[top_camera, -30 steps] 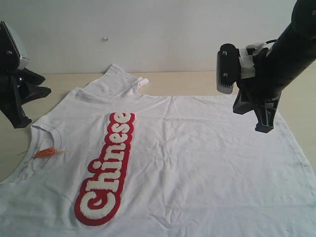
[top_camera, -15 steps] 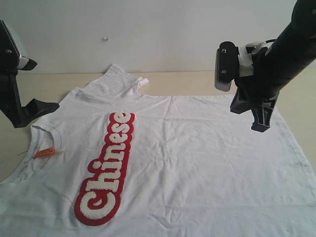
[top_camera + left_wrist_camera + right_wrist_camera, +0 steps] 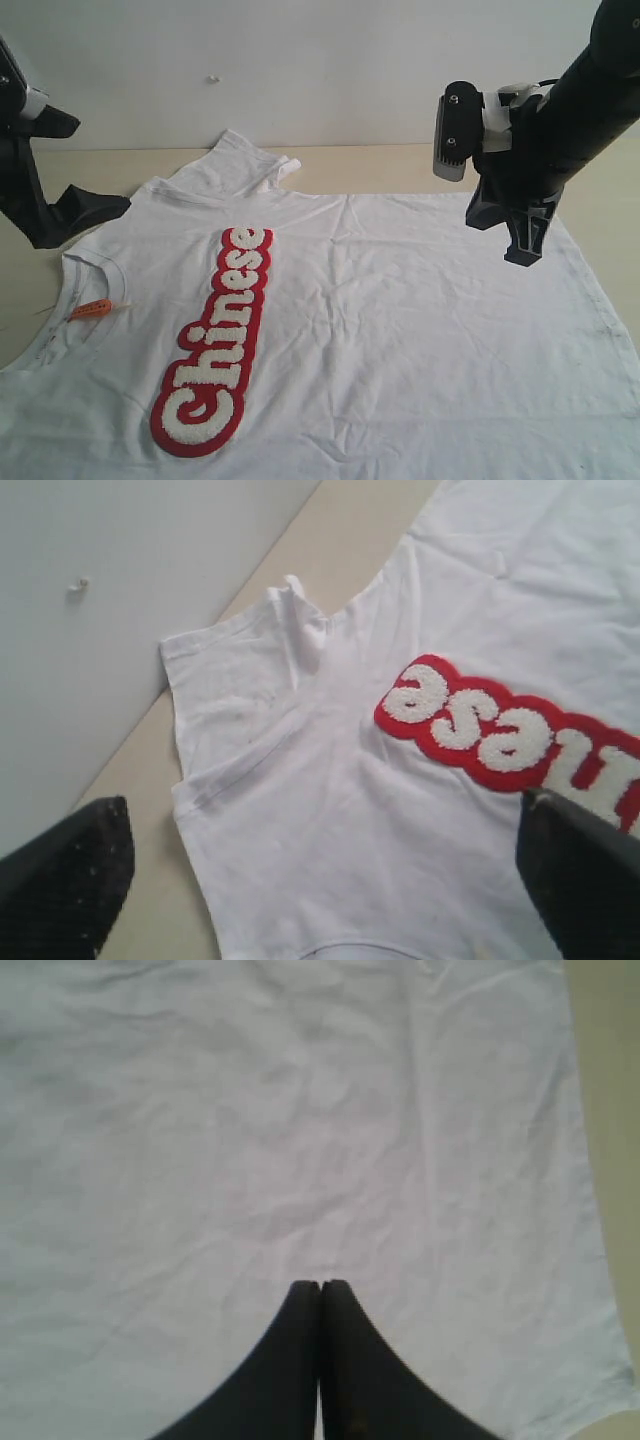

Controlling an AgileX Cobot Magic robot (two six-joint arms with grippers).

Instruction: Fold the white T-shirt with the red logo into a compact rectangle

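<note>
2 grippers hang over the shirt here and neither one has hold of anything. The white T-shirt point(image 3: 400, 340) is spread out flat, front up, on the pale table point(image 3: 380, 165). It fills most of the exterior view and runs off the bottom edge. Its collar point(image 3: 90, 262) sits toward the left side, with a little orange tag point(image 3: 90, 309) lying just inside it. The red logo point(image 3: 215, 340) is a long fuzzy strip with puffy white letters reading "Chinese", running from near the collar side up toward the far shoulder. 1 sleeve point(image 3: 240, 160) pokes out at the far edge toward the wall point(image 3: 300, 60) and looks a bit bunched and folded on itself. The left gripper point(image 3: 103, 165) is at the left by the collar and shoulder with its jaws spread wide and nothing between them. In the left wrist view the 2 black fingers point(image 3: 70, 870) frame the sleeve and the "ese" end of the logo. I can't tell if the lower finger brushes the cloth. The right gripper point(image 3: 520, 257) is over the plain, wrinkled white part on the far right, pointing down, jaws pressed tight together and pinching no fabric.
</note>
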